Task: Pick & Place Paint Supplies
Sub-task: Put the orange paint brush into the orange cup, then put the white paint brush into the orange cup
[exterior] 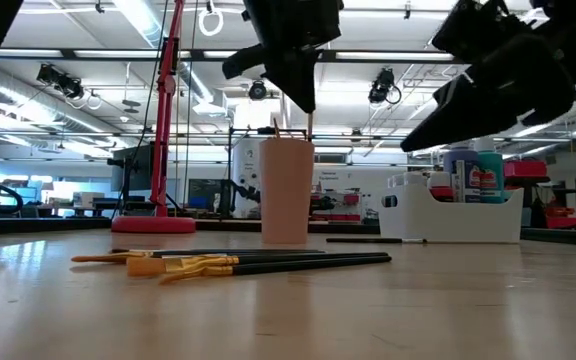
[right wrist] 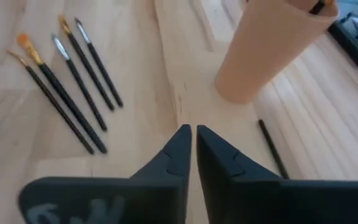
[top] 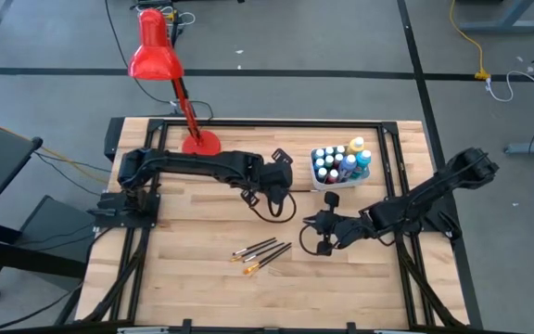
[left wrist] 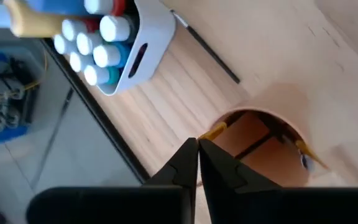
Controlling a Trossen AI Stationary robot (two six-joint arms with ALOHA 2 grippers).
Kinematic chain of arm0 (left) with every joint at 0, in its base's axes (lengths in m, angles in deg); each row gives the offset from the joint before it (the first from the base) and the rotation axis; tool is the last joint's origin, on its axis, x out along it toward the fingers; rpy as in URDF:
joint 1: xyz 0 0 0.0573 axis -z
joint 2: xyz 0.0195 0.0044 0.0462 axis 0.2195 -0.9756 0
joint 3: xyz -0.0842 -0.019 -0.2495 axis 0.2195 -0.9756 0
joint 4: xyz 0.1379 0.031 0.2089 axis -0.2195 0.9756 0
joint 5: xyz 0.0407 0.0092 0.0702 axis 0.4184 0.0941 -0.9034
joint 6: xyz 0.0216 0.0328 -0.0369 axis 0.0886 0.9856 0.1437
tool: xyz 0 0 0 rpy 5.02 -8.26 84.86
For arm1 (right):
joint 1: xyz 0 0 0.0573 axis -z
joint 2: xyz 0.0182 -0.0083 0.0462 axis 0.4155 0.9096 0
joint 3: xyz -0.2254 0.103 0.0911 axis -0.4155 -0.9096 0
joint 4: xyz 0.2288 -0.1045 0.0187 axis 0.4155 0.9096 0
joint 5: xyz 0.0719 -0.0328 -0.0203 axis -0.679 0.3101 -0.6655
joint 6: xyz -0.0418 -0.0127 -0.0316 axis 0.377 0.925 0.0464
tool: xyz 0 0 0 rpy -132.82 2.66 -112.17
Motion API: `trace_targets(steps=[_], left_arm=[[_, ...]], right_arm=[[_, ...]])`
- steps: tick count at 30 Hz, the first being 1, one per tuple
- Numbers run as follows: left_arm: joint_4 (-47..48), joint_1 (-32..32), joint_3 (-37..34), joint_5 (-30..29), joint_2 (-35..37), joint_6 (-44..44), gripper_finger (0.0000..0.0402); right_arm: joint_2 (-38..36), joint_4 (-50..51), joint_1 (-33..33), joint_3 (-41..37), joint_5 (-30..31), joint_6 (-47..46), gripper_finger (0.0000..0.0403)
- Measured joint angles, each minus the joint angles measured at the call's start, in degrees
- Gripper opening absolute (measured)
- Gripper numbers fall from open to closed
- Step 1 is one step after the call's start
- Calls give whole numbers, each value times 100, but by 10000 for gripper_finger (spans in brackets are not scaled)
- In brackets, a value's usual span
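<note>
Hovering over the orange cup (left wrist: 260,146), left tool (left wrist: 197,163) clenched, empty. Right tool (right wrist: 190,149) clenched, empty, near loose paintbrushes (top: 260,252) on surface (top: 193,269). Paint bottles (top: 339,163) sit in white tub (top: 334,184).

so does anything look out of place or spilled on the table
Nothing spilled. One brush lies alone between the orange cup and the white tub, apart from the five brushes grouped on the wood. The bottles stand upright in the tub.
</note>
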State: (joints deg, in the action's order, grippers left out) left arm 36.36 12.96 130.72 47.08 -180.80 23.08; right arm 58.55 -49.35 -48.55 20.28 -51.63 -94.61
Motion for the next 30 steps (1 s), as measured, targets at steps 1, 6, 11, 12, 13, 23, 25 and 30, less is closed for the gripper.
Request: trace_targets(steps=[1, 6, 11, 12, 13, 23, 25, 30], left_arm=[[-45, -3, -1, 9, 0, -180, 30], [-116, -22, -2, -20, 2, -750, 60], [-341, -22, -1, -206, 2, -1256, 96], [-388, -13, -2, -278, 2, -1402, 102], [-421, 8, -2, -348, 3, -1516, 106], [-439, 487, 151, -863, 286, -1689, 115], [-520, 612, 255, -946, 395, -1759, 114], [-456, 945, 337, -933, 682, -2176, 113]], right_arm=[[9, 73, 19, 3, 38, -5, 35], [106, 88, 230, -13, 222, -224, 80], [395, -2, 627, 49, -129, -445, 123], [454, 48, 700, 61, -225, -451, 128], [513, 154, 771, 92, -280, -447, 132], [1405, 1749, 1517, 1518, -388, -214, 126], [1653, 1912, 1673, 1726, -195, -138, 122], [2340, 1881, 2099, 2003, -79, 37, 108]])
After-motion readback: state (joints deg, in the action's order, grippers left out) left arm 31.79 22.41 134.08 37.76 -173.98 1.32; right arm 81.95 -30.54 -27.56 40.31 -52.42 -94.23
